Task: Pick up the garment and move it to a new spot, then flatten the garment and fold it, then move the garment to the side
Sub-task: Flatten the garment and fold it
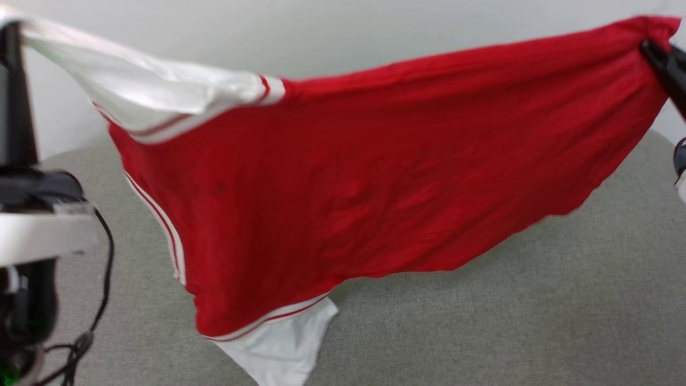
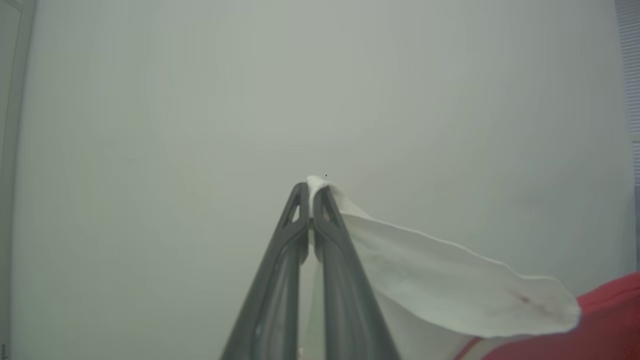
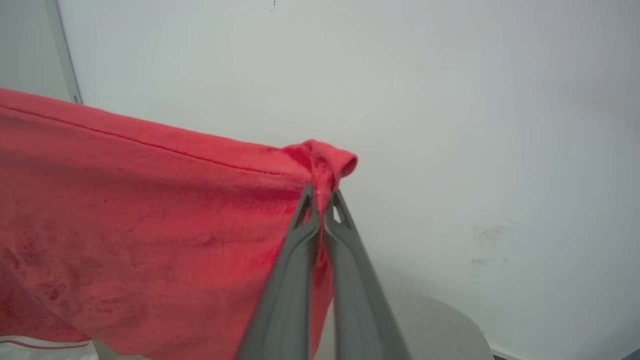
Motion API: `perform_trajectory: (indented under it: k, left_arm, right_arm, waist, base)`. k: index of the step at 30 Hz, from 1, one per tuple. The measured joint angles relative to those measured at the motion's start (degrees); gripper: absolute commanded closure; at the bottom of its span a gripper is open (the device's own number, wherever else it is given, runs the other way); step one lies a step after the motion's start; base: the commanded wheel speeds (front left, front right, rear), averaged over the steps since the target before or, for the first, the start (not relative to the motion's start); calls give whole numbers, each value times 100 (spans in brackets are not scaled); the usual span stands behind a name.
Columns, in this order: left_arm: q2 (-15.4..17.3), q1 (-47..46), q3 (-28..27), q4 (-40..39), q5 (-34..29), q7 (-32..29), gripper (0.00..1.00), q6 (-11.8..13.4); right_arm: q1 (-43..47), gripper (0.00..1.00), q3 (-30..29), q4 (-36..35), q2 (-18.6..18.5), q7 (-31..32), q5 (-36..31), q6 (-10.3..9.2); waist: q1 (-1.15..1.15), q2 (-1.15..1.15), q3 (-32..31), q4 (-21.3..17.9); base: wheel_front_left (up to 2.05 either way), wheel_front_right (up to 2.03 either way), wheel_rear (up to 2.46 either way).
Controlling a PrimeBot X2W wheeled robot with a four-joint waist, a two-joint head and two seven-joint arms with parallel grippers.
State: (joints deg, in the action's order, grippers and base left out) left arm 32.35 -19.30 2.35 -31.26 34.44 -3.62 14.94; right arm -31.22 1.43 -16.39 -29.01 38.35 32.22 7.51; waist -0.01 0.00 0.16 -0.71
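The left pincer (image 2: 310, 189) at ten o'clock pinches a white sleeve (image 2: 450, 280) and the right pincer (image 3: 322, 194) at two o'clock pinches a red corner (image 3: 327, 162), so the red jersey shirt with white sleeves (image 1: 348, 187) hangs stretched above the grey table (image 1: 536, 321), probably ready to lie flat.

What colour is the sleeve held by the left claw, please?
The sleeve is white with red-striped trim, best seen in the head view.

red garment (image 1: 375, 177), white striped sleeves, grey surface (image 1: 536, 321)

bg: plain white wall (image 1: 321, 32) | surf: grey fabric top (image 1: 536, 300) | light: even
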Motion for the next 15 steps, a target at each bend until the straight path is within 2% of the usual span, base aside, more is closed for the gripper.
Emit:
perform_trajectory:
  k: [8, 15]
  left_arm:
    - [315, -1296, -240, 5, 90, -229, 100, -81]
    - [487, -2694, -219, 625, 304, -430, 100, -300]
  right_arm:
    - [-691, 100, -40, -140, -21, -219, -75, -1]
    - [-1504, 100, 65, 94, -129, -578, -198, 0]
  waist:
    - [0, 0, 472, -144]
    - [0, 0, 1078, -209]
  base:
    - [0, 0, 0]
    - [0, 0, 0]
